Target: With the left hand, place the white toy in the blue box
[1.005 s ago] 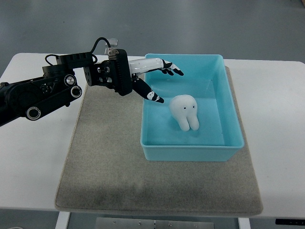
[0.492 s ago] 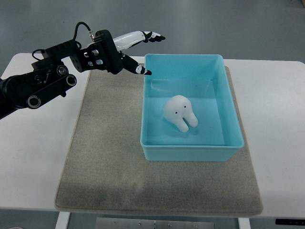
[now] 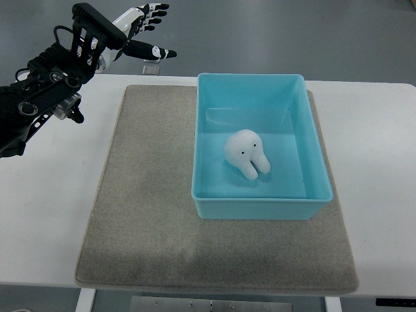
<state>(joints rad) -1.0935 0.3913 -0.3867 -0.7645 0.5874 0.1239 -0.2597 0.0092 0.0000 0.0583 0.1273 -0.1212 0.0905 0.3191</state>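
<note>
Since the earlier frames the left robot hand [image 3: 133, 29] has pulled back from over the blue box [image 3: 260, 207] to the far left, beyond the desk [image 3: 58, 214] edge, fingers spread and holding nothing. The white toy [image 3: 246, 151] lies inside the box, near its middle, on the grey mat [image 3: 143, 214]. The placing looks done; the withdrawal is best finished high and clear of the box's far-left corner.

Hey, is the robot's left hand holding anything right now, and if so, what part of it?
Nothing is held. The left hand is open and empty, raised past the table's far left edge. The white toy lies loose in the blue box.
</note>
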